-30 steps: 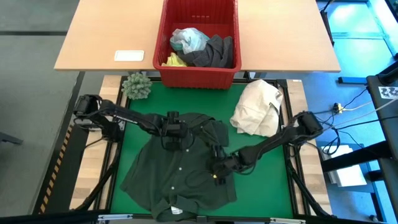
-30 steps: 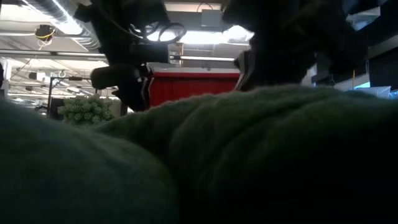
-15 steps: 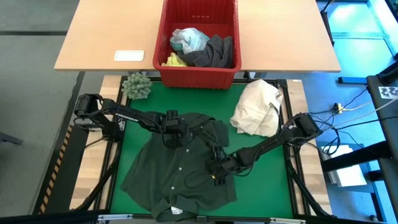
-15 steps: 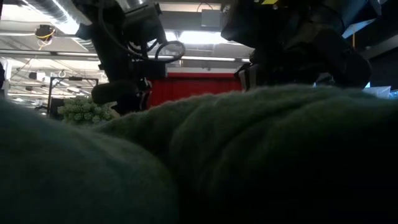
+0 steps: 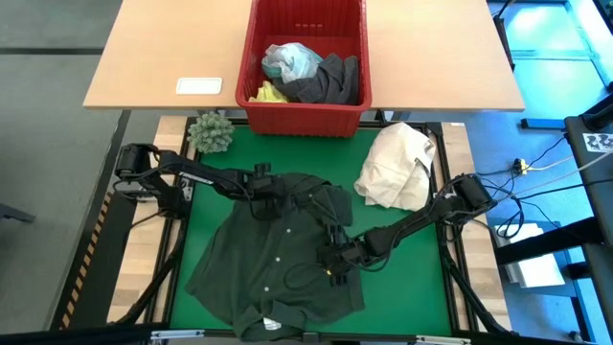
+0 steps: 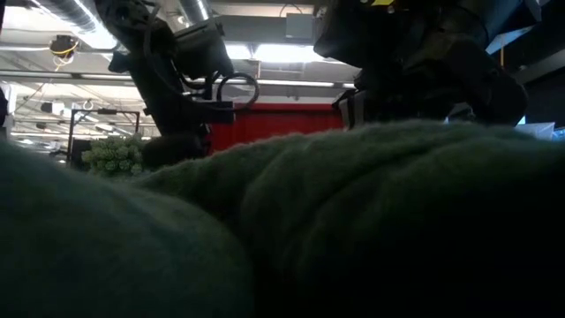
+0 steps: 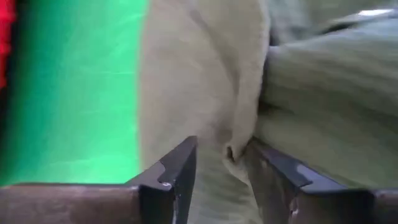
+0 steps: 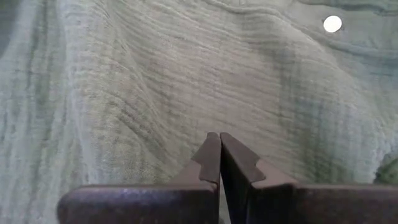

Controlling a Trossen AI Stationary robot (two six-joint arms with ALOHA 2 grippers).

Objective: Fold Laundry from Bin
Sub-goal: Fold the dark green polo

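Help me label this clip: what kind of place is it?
Probably a robotics lab or workshop: exposed ceiling ducts, a green work mat in a taped frame, and a red crate on a bench.

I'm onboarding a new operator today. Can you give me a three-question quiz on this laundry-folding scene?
1. True or false: the dark green button shirt lies spread on the green mat.
2. Which fingers are shut: those of the left gripper or the right gripper?
3. Where is the cream-white cloth bundle? A) in the red slotted plastic bin B) on the mat, right of the shirt C) on the wooden table

Key: 1 true; 2 right; 3 B
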